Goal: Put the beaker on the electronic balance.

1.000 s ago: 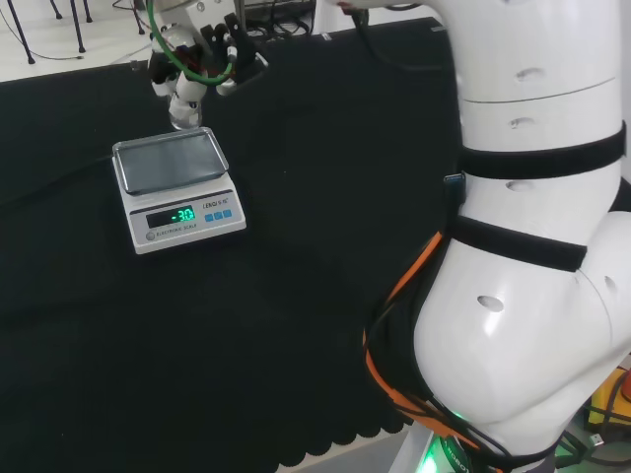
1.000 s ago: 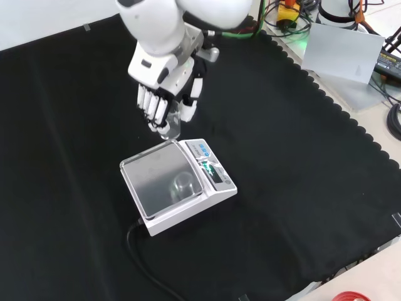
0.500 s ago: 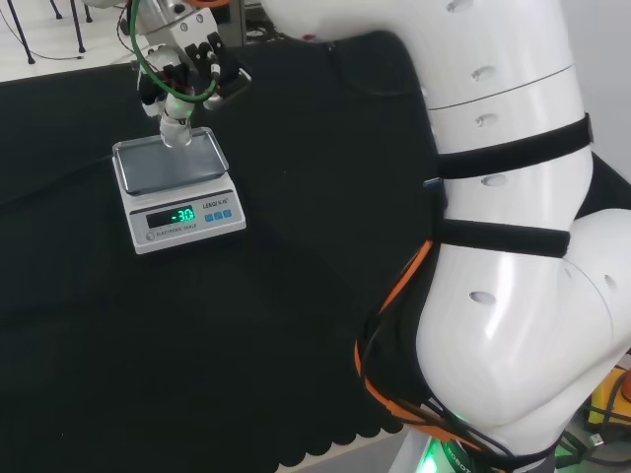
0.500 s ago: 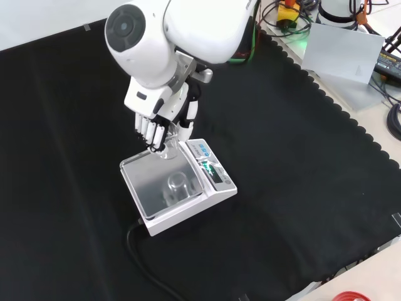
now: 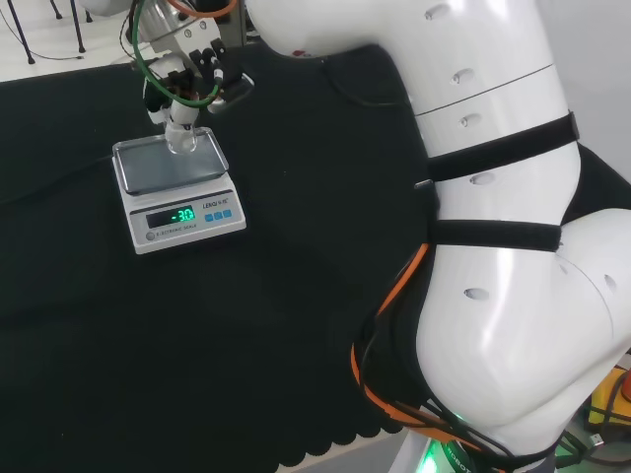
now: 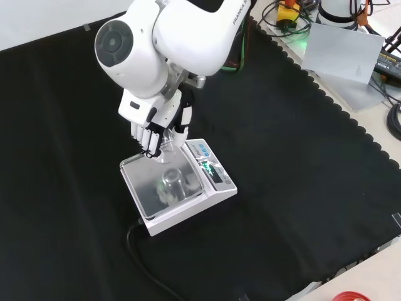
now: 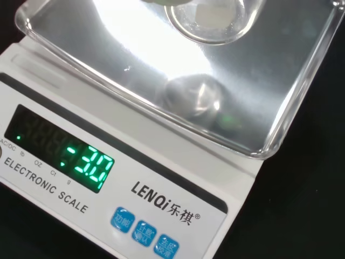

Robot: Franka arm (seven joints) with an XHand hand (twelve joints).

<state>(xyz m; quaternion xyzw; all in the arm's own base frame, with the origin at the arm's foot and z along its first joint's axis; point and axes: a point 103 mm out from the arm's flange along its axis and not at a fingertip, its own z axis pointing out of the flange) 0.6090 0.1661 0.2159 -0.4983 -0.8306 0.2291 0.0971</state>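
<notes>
Beaker, clear glass, sits in our hand, the fingers curled round it. In the front view we see it left of centre, over the upper edge of the balance's steel pan; we cannot tell whether it touches. In the head view, at upper left, the beaker hangs from the hand over the pan's far edge. The wrist view shows its round base above the pan.
</notes>
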